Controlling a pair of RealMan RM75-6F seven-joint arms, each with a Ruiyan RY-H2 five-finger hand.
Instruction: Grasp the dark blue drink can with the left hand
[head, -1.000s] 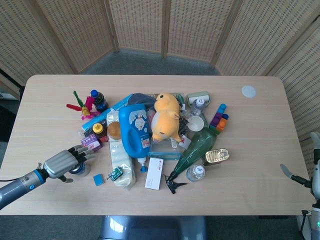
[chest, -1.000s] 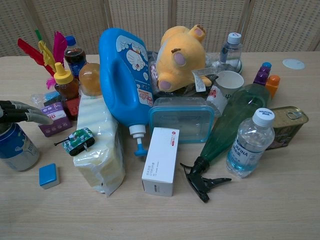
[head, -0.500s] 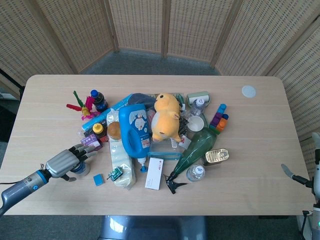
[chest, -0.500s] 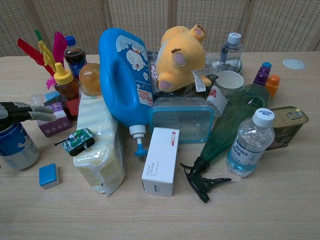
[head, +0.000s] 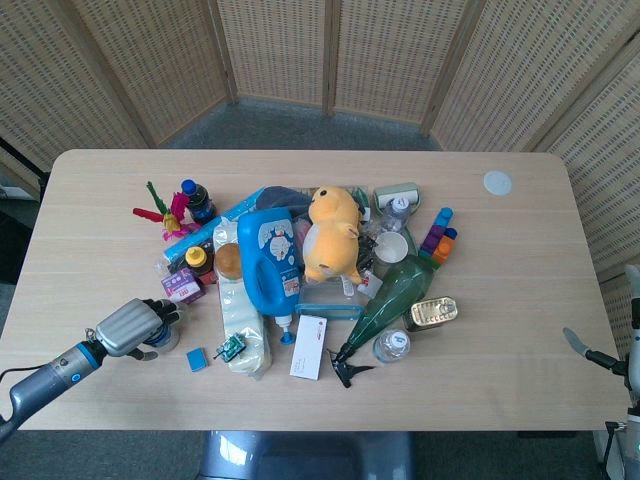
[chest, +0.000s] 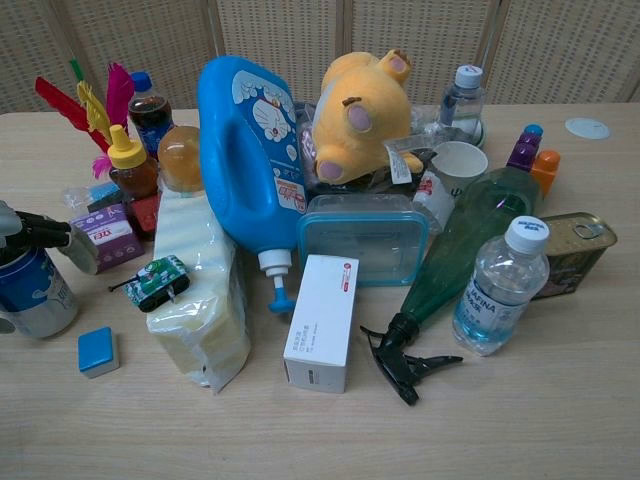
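At the lower left of the head view, the left robot hand (head: 130, 326) lies over the dark blue drink can (head: 160, 341), its fingers curled down around the can's top and far side. In the chest view the can (chest: 32, 292) stands upright on the desk (chest: 520, 420) at the far left edge of the frame, with dark fingertips (chest: 45, 235) reaching across its top and a pale fingertip showing low at its left side. The fingers wrap the can, though whether they grip it firmly cannot be told.

Just right of the can sits a small purple box (chest: 108, 238), and below it a little blue block (chest: 97, 351) and a green toy tank (chest: 157, 281). Further right, toward the centre of the frame, a big blue jug (chest: 246, 150) leans against a yellow plush toy (chest: 362, 115).

The right robot hand (head: 585, 350) shows only at the right edge of the head view, well apart from the pile; a thin fingertip points left, and its state cannot be told.
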